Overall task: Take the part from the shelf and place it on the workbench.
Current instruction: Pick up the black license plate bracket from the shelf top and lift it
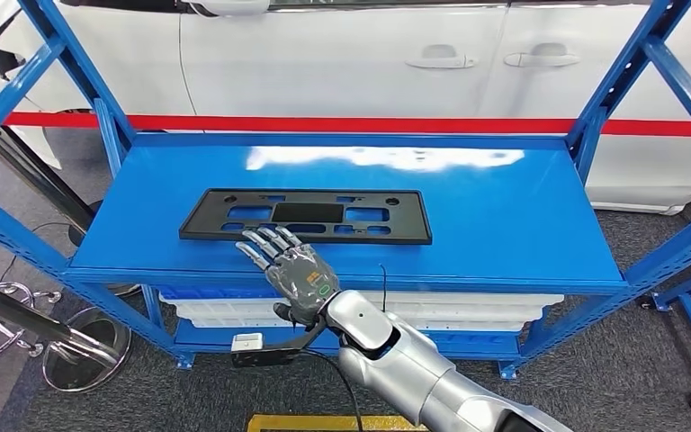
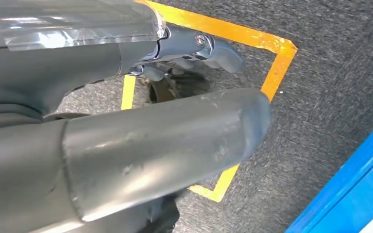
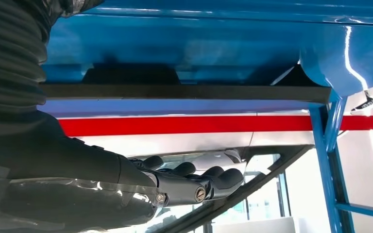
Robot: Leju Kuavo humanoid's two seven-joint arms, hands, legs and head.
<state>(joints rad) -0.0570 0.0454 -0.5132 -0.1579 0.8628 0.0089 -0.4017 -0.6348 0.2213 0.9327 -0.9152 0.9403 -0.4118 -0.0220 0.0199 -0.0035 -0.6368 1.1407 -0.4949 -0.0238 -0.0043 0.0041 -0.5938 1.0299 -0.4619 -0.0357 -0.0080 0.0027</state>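
The part, a flat black rectangular plate with cut-outs, is lying on the blue shelf, toward its front edge and left of the middle. Its long axis is running side to side, parallel to that front edge.

The right hand is reaching in over the front edge of the shelf, palm down, with its fingers stretched out flat and a little apart, holding nothing. The fingertips are lying at the near long edge of the part, left of its middle; whether they are touching it or hovering just above cannot be told from the head view. In the right wrist view the fingers are likewise extended rather than curled, and the part is showing edge-on as a dark strip against the blue surface.

The left hand is hanging low beside the body, over dark carpet and a yellow floor marking; its thumb is extended and nothing is in it, but how the other fingers are lying cannot be told.

So the right hand is by far the nearer one. The part is lying straight ahead of its fingers, broadside on, so the grasp will probably have to take the near long edge.

A white car is standing behind the shelf.
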